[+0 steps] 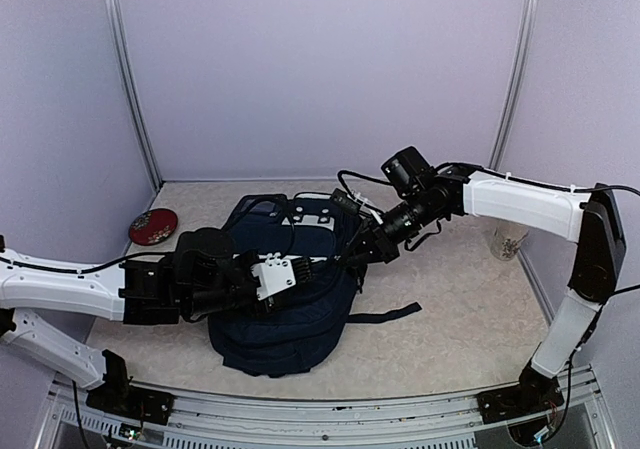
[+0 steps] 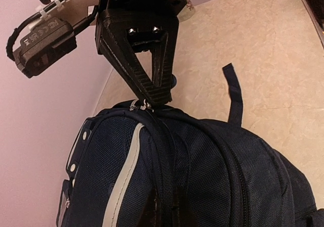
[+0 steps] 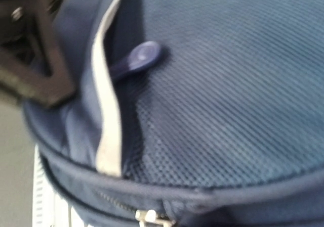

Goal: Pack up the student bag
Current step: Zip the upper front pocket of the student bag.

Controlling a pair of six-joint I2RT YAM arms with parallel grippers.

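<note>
Nearest you, student bag [image 1: 290, 334]: it lies flat on the table [image 1: 450, 329] between the two arms, with a loose strap [image 1: 385, 316] trailing toward the right arm's side. It seems laid down so the zips face up where both grippers can reach them.
Left gripper [image 1: 305, 269]: closed and resting on the bag's front panel. It is probably steadying the bag against a tug on the zip, but you cannot tell whether any cloth is nipped between the jaws.
Right gripper [image 2: 151, 99]: closed, with the tips drawn together right at the metal zipper pull [image 2: 145, 105] on the bag's top seam. Read it as a pinch on that pull, placed to run the zip along.
Step in hand: judged to be working the main zip — whether to open or close it, you cannot tell.
Blue tab [image 3: 137, 59]: a rubber puller lying loose on the mesh front beside the white stripe [image 2: 124, 171], with nothing touching it.
Far left: a red round dish [image 1: 152, 226] sits near the back wall, well apart from the bag.
Far right: a pale patterned cup [image 1: 508, 241] stands by the right wall, also well apart.
Writing: the lettering on the camera housing [image 2: 43, 47] above the right gripper is too tilted to read. No brand shows on the bag.
</note>
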